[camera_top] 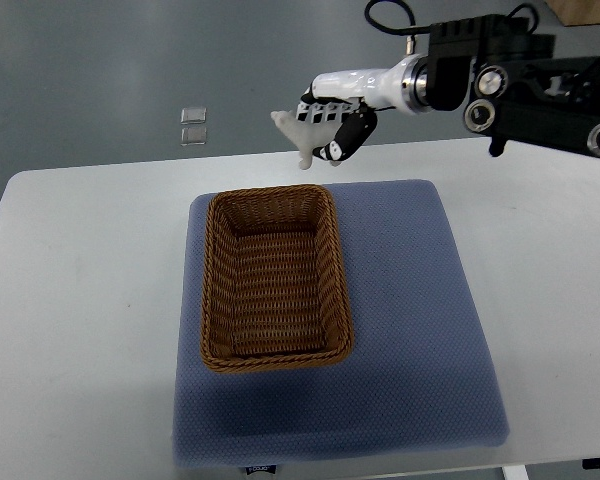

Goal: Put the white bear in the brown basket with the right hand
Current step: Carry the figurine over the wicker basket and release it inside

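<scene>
Right hand (330,115): comes in from the right edge on a black arm (525,80) with a white wrist section, and hangs above the far edge of the table, beyond the basket's far right corner.
Fingers (352,135): curled down and around the white bear, gripping it; the dark fingertips press on its right side.
White bear (302,128): held in the right hand, up in the air past the far rim of the basket. Its pale body sticks out to the left of the fingers, and a small part pokes down below them. The white toy blends with the white hand, so the exact line where palm meets bear is hard to make out.
Basket (212,290): brown woven wicker, rectangular, sitting on the left half of the blue mat with its long sides running near to far. Nothing lies inside it.
Mat (420,320): blue, textured, roughly square, lying in the middle of the table; the basket rests on it.
Table (70,300): white, with bare surface on the left and right of the mat.
Floor (100,70): grey, beyond the table's far edge, with two small pale square marks (193,125) on the left.
</scene>
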Available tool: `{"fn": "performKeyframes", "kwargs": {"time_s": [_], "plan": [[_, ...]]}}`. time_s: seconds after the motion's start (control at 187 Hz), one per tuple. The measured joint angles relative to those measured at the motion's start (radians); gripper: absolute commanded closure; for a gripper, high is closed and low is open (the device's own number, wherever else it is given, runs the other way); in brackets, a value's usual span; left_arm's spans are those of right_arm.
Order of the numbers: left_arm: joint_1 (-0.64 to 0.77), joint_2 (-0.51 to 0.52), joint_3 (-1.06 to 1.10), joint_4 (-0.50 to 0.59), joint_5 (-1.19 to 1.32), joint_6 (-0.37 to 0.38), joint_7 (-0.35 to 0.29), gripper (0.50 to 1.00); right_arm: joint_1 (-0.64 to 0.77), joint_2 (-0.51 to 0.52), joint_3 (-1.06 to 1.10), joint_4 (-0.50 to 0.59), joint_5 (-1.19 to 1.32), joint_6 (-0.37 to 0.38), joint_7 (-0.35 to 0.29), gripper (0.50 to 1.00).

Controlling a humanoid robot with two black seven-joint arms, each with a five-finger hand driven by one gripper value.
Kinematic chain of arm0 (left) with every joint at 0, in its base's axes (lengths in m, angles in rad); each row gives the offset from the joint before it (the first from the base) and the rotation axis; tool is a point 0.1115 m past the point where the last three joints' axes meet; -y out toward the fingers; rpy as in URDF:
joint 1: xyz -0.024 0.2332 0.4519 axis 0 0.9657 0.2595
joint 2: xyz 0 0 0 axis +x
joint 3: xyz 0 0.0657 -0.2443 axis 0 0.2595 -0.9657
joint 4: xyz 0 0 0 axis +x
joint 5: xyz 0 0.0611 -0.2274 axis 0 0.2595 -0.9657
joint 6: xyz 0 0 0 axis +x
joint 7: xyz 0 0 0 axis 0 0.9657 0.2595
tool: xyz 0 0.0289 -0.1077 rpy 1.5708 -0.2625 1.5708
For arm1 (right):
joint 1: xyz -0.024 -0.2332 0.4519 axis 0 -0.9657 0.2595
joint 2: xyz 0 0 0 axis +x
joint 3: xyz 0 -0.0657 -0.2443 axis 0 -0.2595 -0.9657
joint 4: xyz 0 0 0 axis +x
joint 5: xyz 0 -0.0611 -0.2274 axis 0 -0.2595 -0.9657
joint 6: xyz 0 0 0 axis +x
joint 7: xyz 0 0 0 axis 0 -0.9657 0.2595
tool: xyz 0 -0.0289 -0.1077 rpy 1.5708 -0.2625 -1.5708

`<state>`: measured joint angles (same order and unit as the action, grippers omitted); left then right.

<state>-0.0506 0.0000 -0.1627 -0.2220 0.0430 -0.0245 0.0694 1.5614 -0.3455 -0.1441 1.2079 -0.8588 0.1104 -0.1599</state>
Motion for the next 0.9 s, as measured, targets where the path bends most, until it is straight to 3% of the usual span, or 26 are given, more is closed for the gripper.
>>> {"fn": "performKeyframes", "kwargs": {"time_s": [0.133, 0.294, 0.854, 0.902], "plan": [[0.000, 0.000, 0.000, 0.000, 0.000, 0.000, 0.000, 0.500, -0.050, 0.142, -0.005, -0.067, -0.006, -0.038, 0.010, 1.000], [0.000, 0.000, -0.001, 0.002, 0.000, 0.000, 0.000, 0.500, -0.115, 0.240, -0.006, -0.134, -0.015, -0.042, 0.011, 1.000], [0.000, 0.000, -0.001, 0.003, 0.000, 0.000, 0.001, 0.500, -0.275, 0.331, -0.007, -0.237, -0.107, -0.063, 0.013, 1.000], [0.000, 0.000, -0.001, 0.003, 0.000, 0.000, 0.001, 0.500, -0.280, 0.332, -0.008, -0.239, -0.117, -0.062, 0.013, 0.932]]}}
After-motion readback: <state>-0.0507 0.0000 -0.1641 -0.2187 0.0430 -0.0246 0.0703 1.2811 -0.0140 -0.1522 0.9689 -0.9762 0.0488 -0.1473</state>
